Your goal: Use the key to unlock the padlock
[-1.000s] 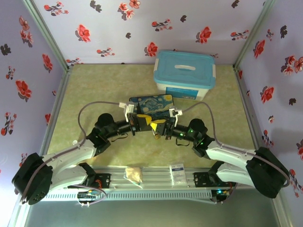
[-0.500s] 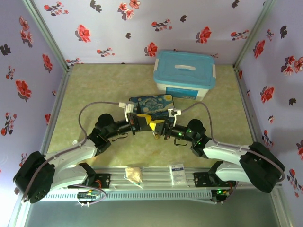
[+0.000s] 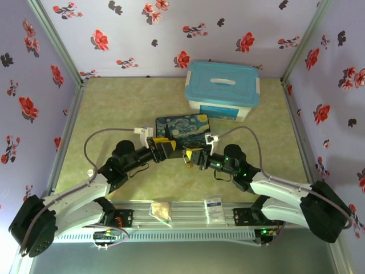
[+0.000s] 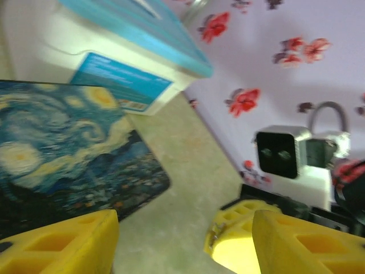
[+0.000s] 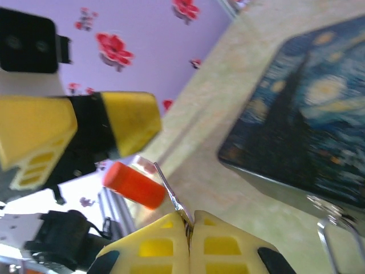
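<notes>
Left jaws opened — right jaws pinch key [image 5: 169, 189]

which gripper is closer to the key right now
Right. The right gripper is shut on the key, pinching it between its fingertips. The left gripper is open and sits close beside it, not touching the key.

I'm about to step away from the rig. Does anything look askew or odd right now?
The right gripper is shut on a thin metal piece, apparently the key, which sticks out tilted. The left gripper is open, holding nothing.
</notes>
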{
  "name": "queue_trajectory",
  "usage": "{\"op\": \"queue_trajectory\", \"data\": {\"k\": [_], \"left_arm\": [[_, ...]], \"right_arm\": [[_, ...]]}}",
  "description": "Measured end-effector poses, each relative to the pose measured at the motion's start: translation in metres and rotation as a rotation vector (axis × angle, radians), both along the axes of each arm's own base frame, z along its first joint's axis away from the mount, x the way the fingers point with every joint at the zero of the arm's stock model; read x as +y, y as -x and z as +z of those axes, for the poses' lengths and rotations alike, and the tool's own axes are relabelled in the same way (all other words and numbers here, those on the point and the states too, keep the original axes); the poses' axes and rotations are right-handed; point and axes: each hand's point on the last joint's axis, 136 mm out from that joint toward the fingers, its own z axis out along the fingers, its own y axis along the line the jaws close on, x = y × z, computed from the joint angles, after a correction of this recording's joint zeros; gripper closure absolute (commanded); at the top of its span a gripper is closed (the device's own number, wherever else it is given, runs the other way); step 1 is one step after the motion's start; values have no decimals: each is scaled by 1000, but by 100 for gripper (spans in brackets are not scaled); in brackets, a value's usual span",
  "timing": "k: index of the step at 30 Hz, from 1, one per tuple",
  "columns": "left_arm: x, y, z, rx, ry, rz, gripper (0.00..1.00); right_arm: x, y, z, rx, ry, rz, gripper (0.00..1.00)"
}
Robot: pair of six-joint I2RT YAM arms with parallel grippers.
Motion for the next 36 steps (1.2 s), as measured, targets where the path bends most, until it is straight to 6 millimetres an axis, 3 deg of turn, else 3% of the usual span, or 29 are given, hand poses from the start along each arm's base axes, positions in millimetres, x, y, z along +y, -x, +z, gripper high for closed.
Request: {"op": "queue_trajectory", "data": {"k": [3, 8, 17, 23, 31, 36], "left_arm": [[-2, 1, -22, 53, -76, 36, 42], [-17, 17, -78, 157, -236, 33, 40], [-33, 27, -148, 270, -401, 65, 37], [-52, 23, -160, 255, -449, 100, 36], [-54, 10, -185, 247, -501, 173, 40], [-63, 7, -185, 246, -485, 183, 45]], "right_arm": [[-14, -4, -20, 48, 92, -63, 100], [-42, -8, -46, 119, 223, -170, 100], [-69, -10, -53, 128, 300, -281, 100], [-80, -11, -57, 138, 316, -334, 100], [-92, -5, -72, 160, 351, -360, 100], [-97, -4, -68, 143, 339, -377, 100]]}}
